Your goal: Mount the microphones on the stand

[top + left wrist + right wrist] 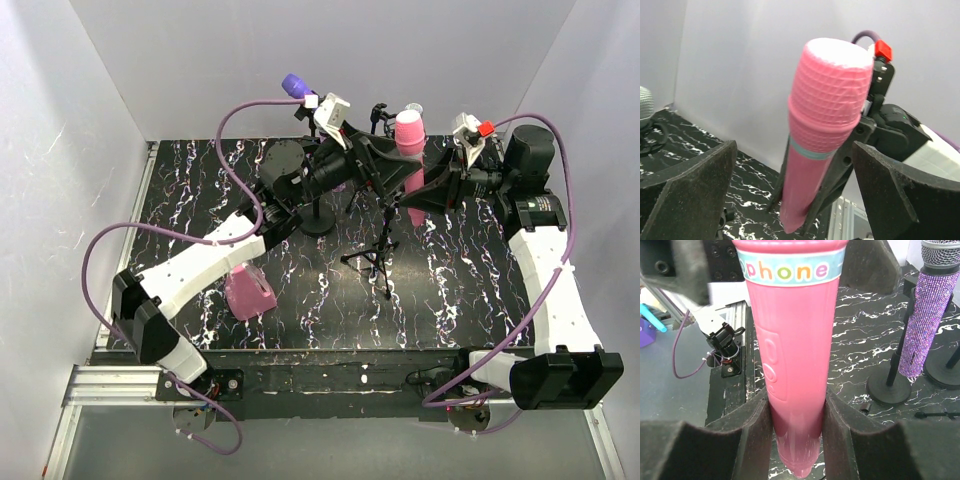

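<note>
The pink microphone (409, 150) stands upright above the middle of the table, and my right gripper (795, 440) is shut on its lower handle (792, 365). My left gripper (795, 200) is open, its fingers (690, 190) standing wide on either side of the pink microphone (825, 125) without touching it. In the top view the left gripper (385, 160) faces the right gripper (425, 192) across the microphone. A glittery purple microphone (925, 315) with a silver mesh head sits on a round-based stand (889, 390). A plain purple microphone head (294, 85) shows at the back.
A black tripod stand (378, 250) rises mid-table just in front of both grippers. A squat pink wedge block (248, 292) lies near the left arm's forearm. White walls close in the black marbled table (470, 310) on three sides.
</note>
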